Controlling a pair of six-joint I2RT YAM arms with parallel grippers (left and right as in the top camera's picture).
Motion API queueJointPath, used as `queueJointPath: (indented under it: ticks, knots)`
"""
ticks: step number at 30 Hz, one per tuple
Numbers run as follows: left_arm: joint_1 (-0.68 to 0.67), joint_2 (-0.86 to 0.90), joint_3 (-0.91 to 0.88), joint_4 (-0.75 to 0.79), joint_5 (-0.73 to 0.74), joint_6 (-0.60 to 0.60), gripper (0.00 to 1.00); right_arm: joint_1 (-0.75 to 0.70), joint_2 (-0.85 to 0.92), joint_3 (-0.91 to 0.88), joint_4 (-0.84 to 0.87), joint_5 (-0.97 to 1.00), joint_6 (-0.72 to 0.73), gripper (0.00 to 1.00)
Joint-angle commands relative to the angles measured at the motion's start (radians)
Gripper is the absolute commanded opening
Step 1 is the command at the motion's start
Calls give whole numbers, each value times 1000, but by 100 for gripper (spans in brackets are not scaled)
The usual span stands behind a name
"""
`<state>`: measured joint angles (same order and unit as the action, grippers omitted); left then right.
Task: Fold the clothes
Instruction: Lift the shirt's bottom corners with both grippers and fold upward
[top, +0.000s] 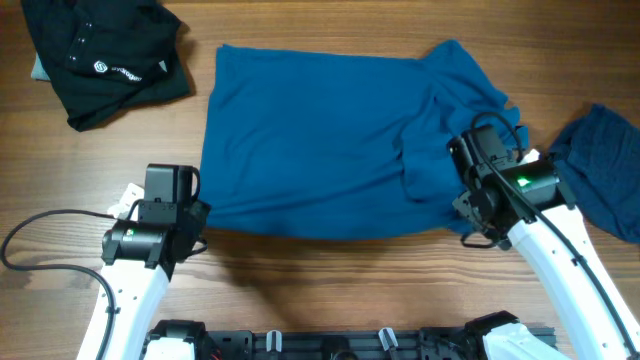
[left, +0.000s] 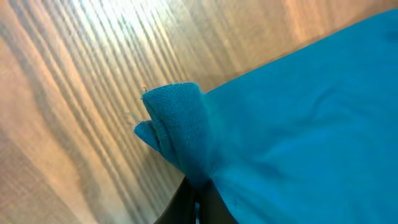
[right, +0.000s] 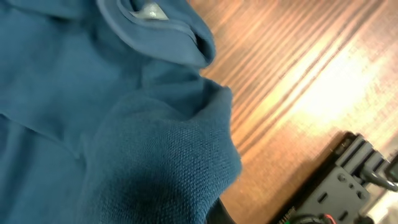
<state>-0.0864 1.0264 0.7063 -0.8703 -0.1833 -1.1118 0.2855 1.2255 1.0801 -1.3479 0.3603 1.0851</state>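
A mid-blue T-shirt (top: 320, 140) is spread across the middle of the wooden table, its near edge held up off it. My left gripper (top: 198, 215) is at its near left corner, and in the left wrist view the gripper (left: 198, 204) is shut on a bunched corner of the T-shirt (left: 180, 124). My right gripper (top: 463, 205) is at the shirt's rumpled right side. In the right wrist view the T-shirt fabric (right: 155, 155) drapes over the jaws, hiding all but one dark finger (right: 222, 216). The collar (right: 155, 28) shows above. A darker blue garment (top: 605, 165) lies crumpled at the far right.
A black garment (top: 105, 55) with a white logo is heaped at the back left. A black rail (top: 350, 345) runs along the table's front edge between the arm bases, and it shows again as the rail (right: 348, 186) in the right wrist view. A cable (top: 40, 235) loops at the left.
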Motion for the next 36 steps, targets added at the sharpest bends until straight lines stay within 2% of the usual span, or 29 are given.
queueJointPath:
  ticks: [1,11,16,26,36]
  knots:
    - [6,-11,25,31,-53,8,4,-11,25,13,24,32,-47,4]
    - [5,-5,25,98,3,5,4,-38,74,14,117,146,-47,4]
    - [5,47,25,126,51,5,4,-116,74,14,168,156,-141,4]
    - [3,178,25,198,116,5,4,-216,74,14,311,33,-304,4]
    - [-41,215,25,277,113,5,4,-221,95,13,304,3,-326,4]
